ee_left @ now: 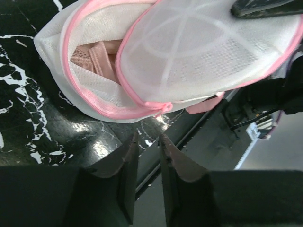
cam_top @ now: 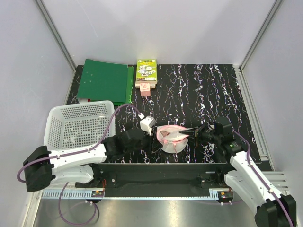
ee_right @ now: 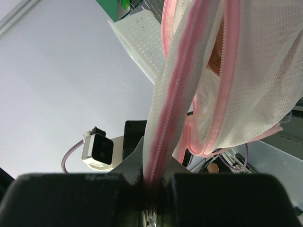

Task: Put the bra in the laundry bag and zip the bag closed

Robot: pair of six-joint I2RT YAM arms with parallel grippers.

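The laundry bag (cam_top: 173, 138), white mesh with pink zip edging, is held partly open near the table's front edge. In the left wrist view the bag (ee_left: 199, 52) gapes at its left, and the salmon bra (ee_left: 94, 56) lies inside it. My right gripper (cam_top: 193, 132) is shut on the bag's pink zip edge (ee_right: 189, 71), and its jaws (ee_right: 154, 177) pinch the seam. One right finger (ee_left: 265, 7) shows over the bag. My left gripper (cam_top: 152, 141) sits just left of the bag. Its jaws (ee_left: 147, 149) stand a narrow gap apart and empty, just below the zip's end (ee_left: 161, 106).
A white lattice basket (cam_top: 78, 124) stands at the left, behind my left arm. A green folder (cam_top: 106, 80) and a green-and-white box (cam_top: 146, 73) lie at the back. The table's front edge (cam_top: 161, 163) runs just below the bag.
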